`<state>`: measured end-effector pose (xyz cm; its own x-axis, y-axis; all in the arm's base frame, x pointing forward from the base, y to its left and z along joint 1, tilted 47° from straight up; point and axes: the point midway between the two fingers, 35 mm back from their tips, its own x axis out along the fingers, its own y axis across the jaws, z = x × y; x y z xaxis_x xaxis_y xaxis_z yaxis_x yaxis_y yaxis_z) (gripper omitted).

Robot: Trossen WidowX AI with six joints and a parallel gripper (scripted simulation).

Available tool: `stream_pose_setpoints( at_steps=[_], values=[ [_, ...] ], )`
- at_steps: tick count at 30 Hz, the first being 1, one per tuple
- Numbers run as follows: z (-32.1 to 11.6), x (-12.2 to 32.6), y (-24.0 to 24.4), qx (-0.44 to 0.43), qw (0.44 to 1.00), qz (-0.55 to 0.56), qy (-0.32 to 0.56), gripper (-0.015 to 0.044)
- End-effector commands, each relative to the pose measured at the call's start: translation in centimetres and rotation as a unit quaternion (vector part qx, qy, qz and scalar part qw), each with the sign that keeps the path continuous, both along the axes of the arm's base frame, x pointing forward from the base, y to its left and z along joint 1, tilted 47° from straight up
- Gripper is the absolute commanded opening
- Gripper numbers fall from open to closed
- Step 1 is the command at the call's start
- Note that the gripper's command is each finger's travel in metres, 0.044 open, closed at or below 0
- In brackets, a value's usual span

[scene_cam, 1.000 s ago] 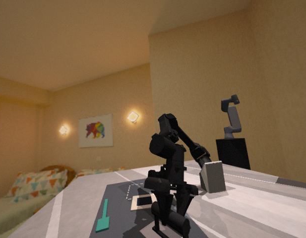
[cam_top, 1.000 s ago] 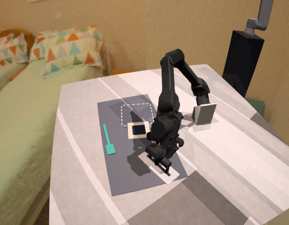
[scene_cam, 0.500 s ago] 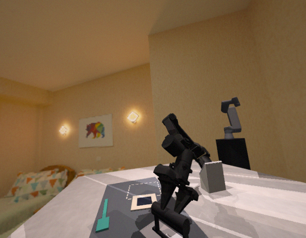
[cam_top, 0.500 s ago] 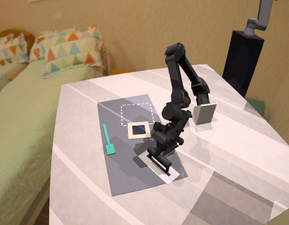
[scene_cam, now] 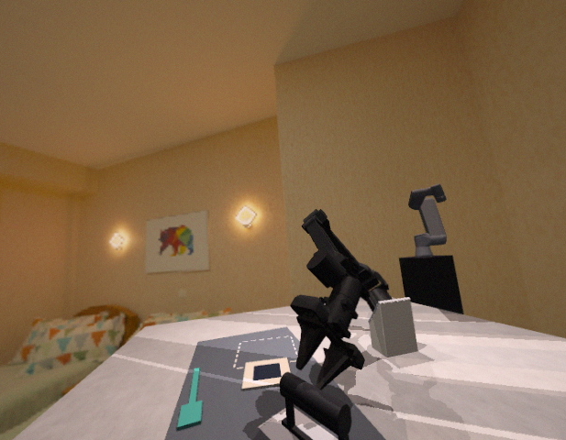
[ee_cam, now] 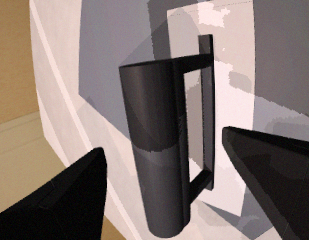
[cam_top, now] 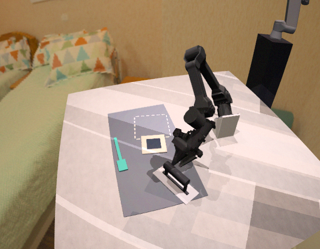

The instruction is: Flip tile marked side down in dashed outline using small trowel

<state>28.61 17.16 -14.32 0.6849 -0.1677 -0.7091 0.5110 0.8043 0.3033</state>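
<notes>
The trowel with a black bar handle point(cam_top: 176, 173) point(scene_cam: 315, 402) point(ee_cam: 156, 125) and flat pale blade point(cam_top: 190, 197) lies across the near right edge of the grey mat point(cam_top: 135, 190) point(scene_cam: 221, 402). My gripper point(cam_top: 177, 164) point(scene_cam: 309, 378) point(ee_cam: 165, 146) is open, with nothing held. Its fingertips are close to the handle on its arm-base side; the wrist view shows the handle between them, but the depth is unclear. The cream tile point(cam_top: 153, 143) point(scene_cam: 267, 372) lies flat, its dark square showing upward. It lies mostly on the near side of the dashed outline point(cam_top: 135, 116), overlapping its near line.
A teal flat tool point(cam_top: 122, 164) point(scene_cam: 190, 413) with a thin handle lies along the mat's left side. My arm's grey base block point(cam_top: 226, 125) point(scene_cam: 399, 326) stands at the right on the table point(cam_top: 84, 166). Another arm stands on a black pedestal point(cam_top: 268, 61) point(scene_cam: 429, 284) beyond the table.
</notes>
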Motion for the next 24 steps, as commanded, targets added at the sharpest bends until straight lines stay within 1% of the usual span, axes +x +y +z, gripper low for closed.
stream_pose_setpoints(
  at_steps=[1, 24],
  values=[
    [-0.4, 0.5, 0.0, 0.001, 1.0, 0.001, 0.0, 0.03],
    [-3.1, 3.0, -0.6, 0.005, 1.0, 0.005, -0.003, 0.03]
  ],
)
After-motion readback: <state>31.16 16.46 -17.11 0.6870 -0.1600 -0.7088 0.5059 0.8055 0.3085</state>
